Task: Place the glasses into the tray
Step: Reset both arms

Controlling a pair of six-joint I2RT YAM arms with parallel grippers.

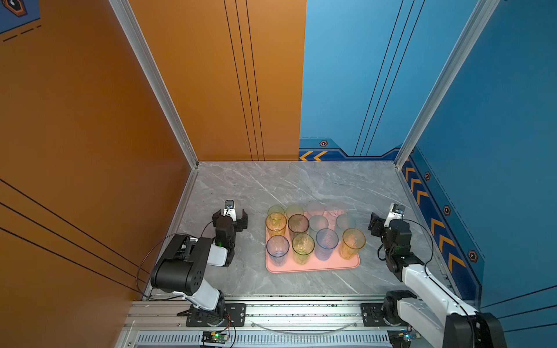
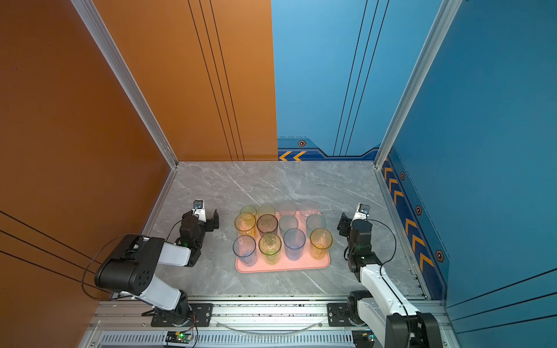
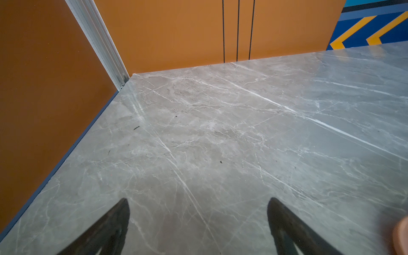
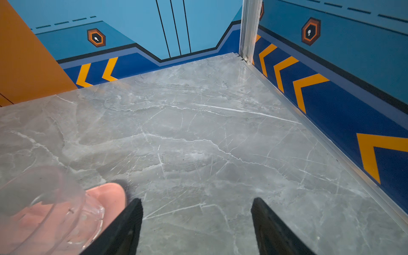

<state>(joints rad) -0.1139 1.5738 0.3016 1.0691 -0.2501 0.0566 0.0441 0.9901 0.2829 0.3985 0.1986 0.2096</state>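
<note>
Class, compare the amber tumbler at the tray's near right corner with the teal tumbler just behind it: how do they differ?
Colour: the amber tumbler is orange-yellow, the teal tumbler grey-green. Height: the amber tumbler looks taller than the teal tumbler. Place: the amber tumbler stands at the pink tray's near rim, the teal tumbler farther back. Both stand upright on it.

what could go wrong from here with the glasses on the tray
1. The glasses stand packed close together on the tray; one nudge could topple several.
2. The open right gripper is close to the clear glass at the tray's corner; a swing toward it may knock it off.
</note>
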